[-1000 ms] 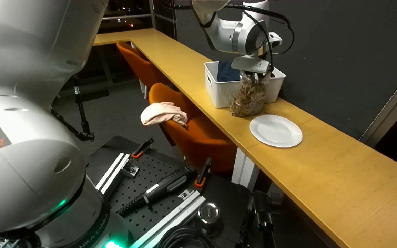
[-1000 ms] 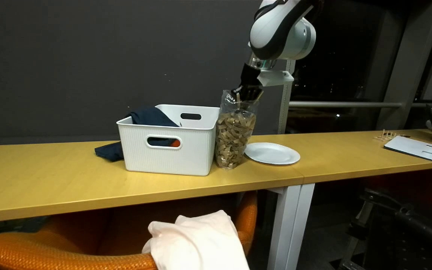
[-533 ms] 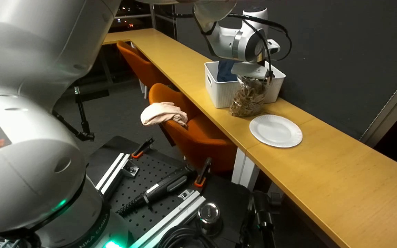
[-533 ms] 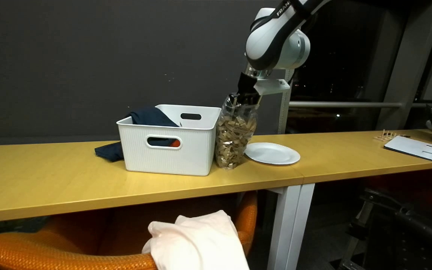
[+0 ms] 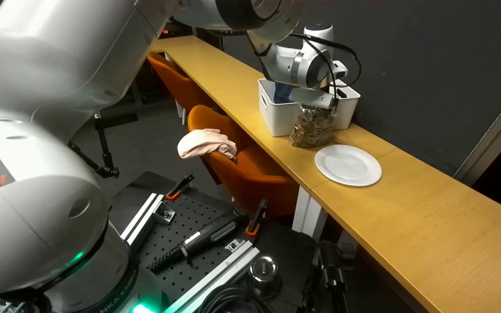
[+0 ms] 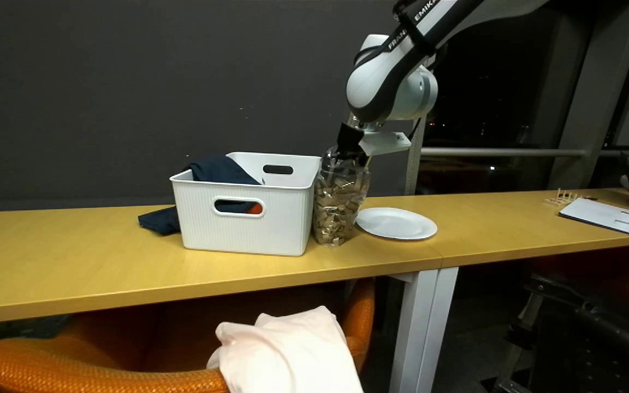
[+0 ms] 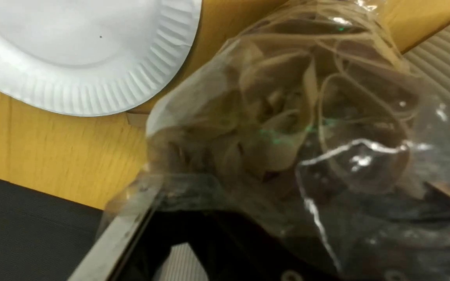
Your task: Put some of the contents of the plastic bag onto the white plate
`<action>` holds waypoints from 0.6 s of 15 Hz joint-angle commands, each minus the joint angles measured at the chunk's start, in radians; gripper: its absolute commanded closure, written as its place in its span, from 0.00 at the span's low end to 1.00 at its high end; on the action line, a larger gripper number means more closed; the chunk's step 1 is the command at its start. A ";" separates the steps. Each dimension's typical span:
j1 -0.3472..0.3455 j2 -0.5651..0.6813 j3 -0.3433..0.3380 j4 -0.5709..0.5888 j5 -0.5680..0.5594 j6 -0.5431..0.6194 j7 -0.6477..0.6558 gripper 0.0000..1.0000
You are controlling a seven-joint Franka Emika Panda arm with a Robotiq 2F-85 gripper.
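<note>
The clear plastic bag (image 6: 327, 170) stands upright on the table against the white tub, its tan-brown contents (image 6: 342, 199) showing through. In both exterior views my gripper (image 6: 355, 160) points down into the bag's upper part. Up close in the wrist view, crinkled film of the bag (image 7: 365, 171) wraps round the gripper (image 7: 293, 189), whose fingers (image 7: 125, 224) stand wide apart at left and right; the right one is partly veiled by plastic. Curled pieces of the contents (image 7: 275, 144) lie just beyond the fingertips. Beside the bag rests the white plate (image 5: 348, 165), bare and flat.
The white tub (image 6: 246, 224), with dark blue fabric (image 6: 219, 169) in it, touches or nearly touches the bag. A dark wall (image 5: 407, 87) rises behind the table (image 5: 433, 208). Orange chairs (image 5: 259, 165) stand at its front, a pale cloth (image 5: 207, 143) over the nearer one.
The arm has come down, bringing the gripper deeper into the bag's top. Its jaws have opened wider. The bag's upper film has been pushed down; tub and plate have stayed put.
</note>
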 commanded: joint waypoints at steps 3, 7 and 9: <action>-0.007 0.026 0.017 0.041 0.035 0.013 -0.003 0.68; 0.000 -0.020 0.000 0.011 0.037 0.002 0.019 0.98; 0.008 -0.048 -0.014 -0.004 0.031 0.000 0.038 1.00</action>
